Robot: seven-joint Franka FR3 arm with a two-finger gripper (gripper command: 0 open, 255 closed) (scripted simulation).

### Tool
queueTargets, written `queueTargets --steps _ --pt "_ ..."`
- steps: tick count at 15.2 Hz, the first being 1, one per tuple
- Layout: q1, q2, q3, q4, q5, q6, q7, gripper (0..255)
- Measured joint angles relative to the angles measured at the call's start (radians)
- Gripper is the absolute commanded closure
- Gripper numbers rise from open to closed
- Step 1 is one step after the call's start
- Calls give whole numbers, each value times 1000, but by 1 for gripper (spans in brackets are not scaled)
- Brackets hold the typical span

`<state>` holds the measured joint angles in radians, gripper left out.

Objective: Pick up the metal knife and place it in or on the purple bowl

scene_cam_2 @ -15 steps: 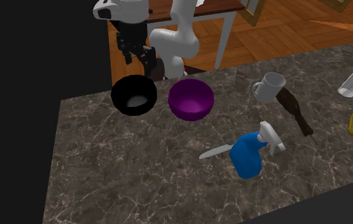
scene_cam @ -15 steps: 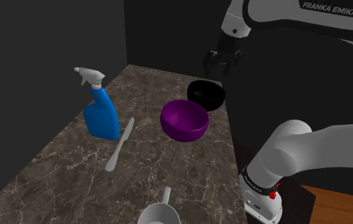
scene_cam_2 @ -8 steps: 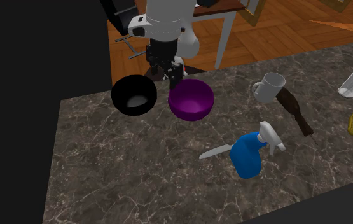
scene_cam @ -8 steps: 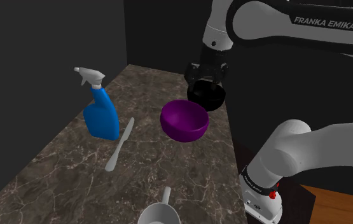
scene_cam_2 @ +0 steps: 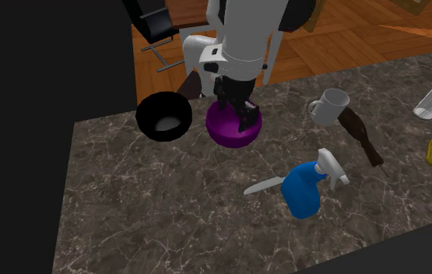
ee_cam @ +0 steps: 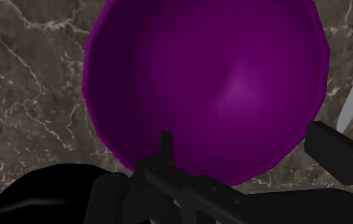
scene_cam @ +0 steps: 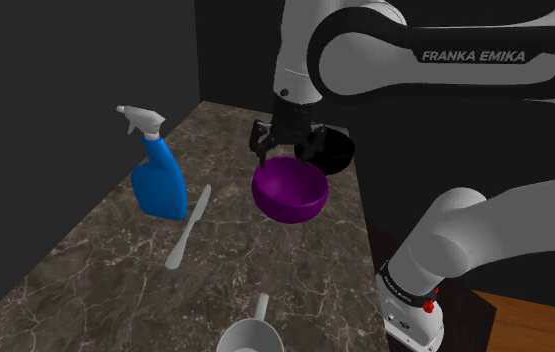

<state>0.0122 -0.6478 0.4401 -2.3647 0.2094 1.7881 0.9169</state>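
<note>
While gripper (scene_cam: 285, 151) hangs over purple bowl (scene_cam: 290, 195), fingers spread, clasping nothing, knife (scene_cam: 187, 228) lies flat on marble counter (scene_cam: 105, 275), bowl's 8 o'clock in shoulder view, well apart. Blue spray bottle (scene_cam: 160, 180) just beside, knife's 11 o'clock.

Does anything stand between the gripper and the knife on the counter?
Nothing visible does. The black two-finger gripper hovers over the purple bowl, and bare marbled counter lies between that bowl and the grey knife. The blue spray bottle stands close beside the knife, beyond it.
</note>
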Motion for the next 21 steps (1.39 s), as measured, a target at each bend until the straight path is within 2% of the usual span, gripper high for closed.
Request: queueTargets --steps 4,9,11,14,16,17,19,20,21 --pt "-14 91 106 47 28 43 154 0" --pt "-63 276 254 158 5 112 365 0" --pt "-82 349 308 204 -22 130 452 0" --pt "-109 497 399 311 -106 155 613 0" --pt "-107 578 450 385 -175 152 722 0" --pt "-103 596 464 399 -193 153 752 0" --pt "-97 645 484 400 -131 187 789 0" --pt "-107 662 474 388 -124 192 786 0" --pt "-104 680 474 373 -181 209 799 0"
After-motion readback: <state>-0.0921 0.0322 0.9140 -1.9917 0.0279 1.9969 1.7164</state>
